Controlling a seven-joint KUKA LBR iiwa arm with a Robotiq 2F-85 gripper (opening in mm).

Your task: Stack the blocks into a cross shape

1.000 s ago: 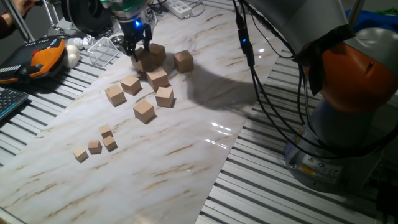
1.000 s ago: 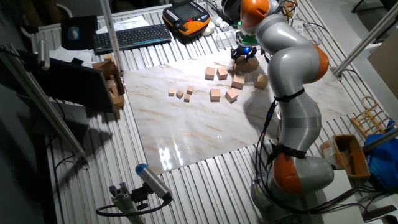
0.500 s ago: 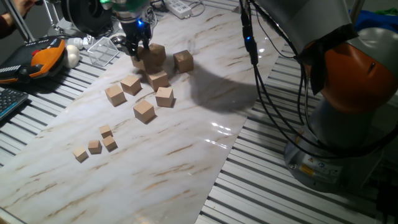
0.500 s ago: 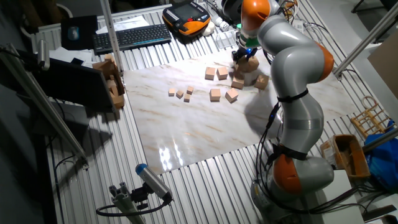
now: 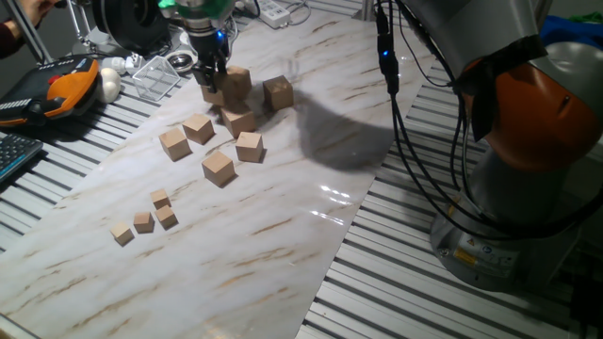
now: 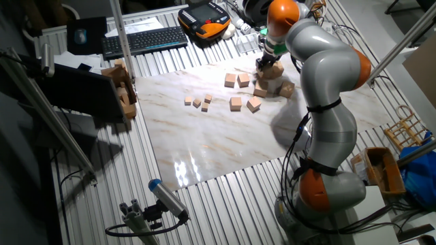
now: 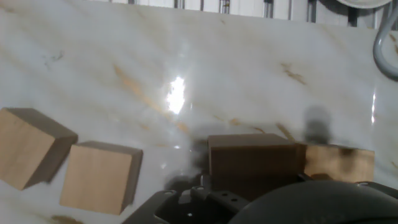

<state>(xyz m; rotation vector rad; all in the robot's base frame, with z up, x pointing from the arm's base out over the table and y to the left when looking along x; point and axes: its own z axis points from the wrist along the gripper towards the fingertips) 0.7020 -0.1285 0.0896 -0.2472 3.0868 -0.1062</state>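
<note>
- Where a second ago the hand (image 5: 209,83) sat low among the blocks (image 5: 219,167), it has shifted slightly, clamped on one block (image 7: 250,163) near the desk's far edge.
- That suggests a move towards stacking; no cross exists yet, the others lying loose.
- The marble-patterned desk (image 5: 283,226) is glossy; a keyboard (image 6: 144,39) and pendant (image 5: 66,85) lie alongside.

About a dozen plain tan wooden blocks (image 5: 219,167) lie scattered on a marble board, one block (image 5: 213,93) gripped and raised beside a neighbouring cube (image 5: 236,81).
</note>
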